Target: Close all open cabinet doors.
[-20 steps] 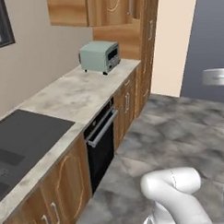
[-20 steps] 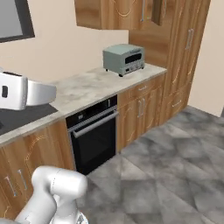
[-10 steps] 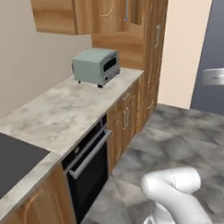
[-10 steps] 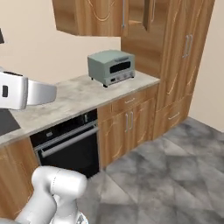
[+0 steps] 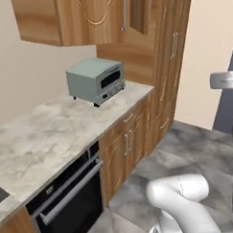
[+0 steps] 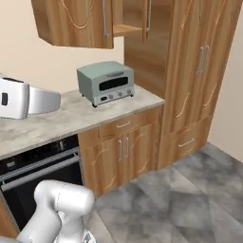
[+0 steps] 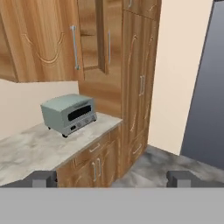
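With jaws apart on gripper (image 7: 112, 179), could swing wide of open doors (image 6: 110, 21) upper left and clip toaster (image 6: 106, 82) below.

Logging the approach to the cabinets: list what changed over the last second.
The base drove along the counter toward the open cabinet doors, so both base views shifted: the stovetop left the frame, and the toaster oven looms closer. Nothing was grasped or released. The doors remain open, the toaster oven in place on the counter.

Two upper cabinet doors (image 6: 78, 21) (image 6: 146, 16) stand open above one toaster oven (image 6: 105, 82).
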Motion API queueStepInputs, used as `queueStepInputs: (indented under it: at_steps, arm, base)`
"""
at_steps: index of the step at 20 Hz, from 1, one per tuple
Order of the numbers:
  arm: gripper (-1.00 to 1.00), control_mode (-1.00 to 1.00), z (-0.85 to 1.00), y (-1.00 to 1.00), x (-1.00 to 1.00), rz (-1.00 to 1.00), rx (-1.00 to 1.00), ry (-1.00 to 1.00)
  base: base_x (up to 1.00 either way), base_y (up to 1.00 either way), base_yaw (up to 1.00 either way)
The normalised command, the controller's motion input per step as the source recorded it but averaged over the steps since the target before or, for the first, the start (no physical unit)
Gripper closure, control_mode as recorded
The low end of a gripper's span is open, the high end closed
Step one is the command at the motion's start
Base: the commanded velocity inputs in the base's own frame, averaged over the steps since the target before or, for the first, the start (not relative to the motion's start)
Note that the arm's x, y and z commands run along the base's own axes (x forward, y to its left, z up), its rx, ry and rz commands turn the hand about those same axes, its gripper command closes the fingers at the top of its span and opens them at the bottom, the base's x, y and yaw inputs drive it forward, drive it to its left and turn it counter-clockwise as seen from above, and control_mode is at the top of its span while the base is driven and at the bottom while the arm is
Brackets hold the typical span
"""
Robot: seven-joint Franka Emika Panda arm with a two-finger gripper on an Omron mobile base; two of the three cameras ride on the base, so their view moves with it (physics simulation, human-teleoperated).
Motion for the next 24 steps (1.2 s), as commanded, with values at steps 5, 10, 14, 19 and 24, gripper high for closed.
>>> queueStepInputs:
  at_steps: [5, 10, 14, 19, 24]
  arm:
    - [-1.0, 1.0, 0.0, 0.0, 0.0, 0.0, 0.0, 0.0]
    - [-1.0, 1.0, 0.0, 0.0, 0.0, 0.0, 0.0, 0.0]
    - [-1.0, 1.0, 0.0, 0.0, 0.0, 0.0, 0.0, 0.0]
    - [-1.0, 1.0, 0.0, 0.0, 0.0, 0.0, 0.0, 0.0]
    - [-1.0, 1.0, 0.0, 0.0, 0.0, 0.0, 0.0, 0.0]
  base:
    - [1.0, -0.73, 0.39]
    - [1.0, -0.64, 0.5]
    - [1.0, -0.64, 0.52]
    - [1.0, -0.64, 0.52]
    - [0.89, -0.35, 0.52]
